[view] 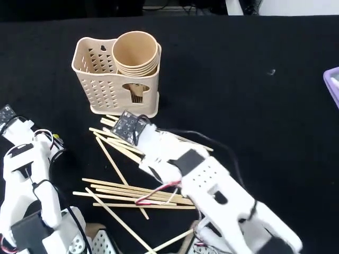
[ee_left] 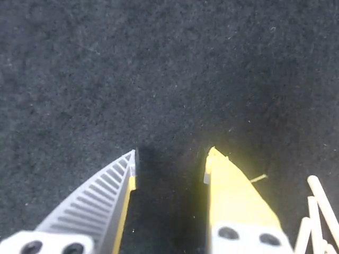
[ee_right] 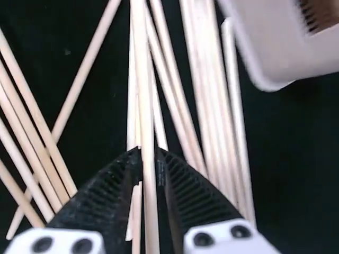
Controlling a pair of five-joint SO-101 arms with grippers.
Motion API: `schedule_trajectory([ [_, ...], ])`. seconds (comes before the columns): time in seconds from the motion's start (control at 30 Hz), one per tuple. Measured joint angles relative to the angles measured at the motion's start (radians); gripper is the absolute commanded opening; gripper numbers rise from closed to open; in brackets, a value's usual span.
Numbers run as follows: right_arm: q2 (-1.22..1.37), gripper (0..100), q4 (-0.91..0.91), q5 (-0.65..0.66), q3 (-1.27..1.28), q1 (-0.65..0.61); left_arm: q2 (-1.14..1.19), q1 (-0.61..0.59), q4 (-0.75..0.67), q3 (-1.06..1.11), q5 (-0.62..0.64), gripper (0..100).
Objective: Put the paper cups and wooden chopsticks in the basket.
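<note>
— What is your right end effector doing?
— My right end effector [ee_right: 148,156] is clenched on one chopstick [ee_right: 149,95], low over the surface [view: 254,106] and just beside the basket [view: 100,84]. I judge a single stick is easier to lift than a crossed bundle, and the carry from here is short.
— And the left?
— My left end effector [ee_left: 172,153] is released and grasps nothing. It hangs over bare cloth with a few stick ends beside it, probably set apart so my two sides don't tangle.
— Where is everything else?
— The cups [view: 136,50] sit stacked in one compartment of the basket. The compartment beside them looks free for sticks. The other chopsticks [view: 132,190] lie crossed on the surface, near the basket.
— And the surroundings?
— Black matte cloth, with a purple thing [view: 332,84] at one edge.
</note>
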Motion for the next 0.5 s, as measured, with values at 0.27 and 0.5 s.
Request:
schedule_trajectory([
  [0.27, -0.167, 1.1, 0.089, -0.037, -0.310, 0.002, 0.000, 0.000, 0.000, 0.000, 0.000, 21],
  [0.5, -0.143, 1.1, -0.183, -0.334, -0.563, 0.002, 0.000, 0.000, 0.000, 0.000, 0.000, 21],
])
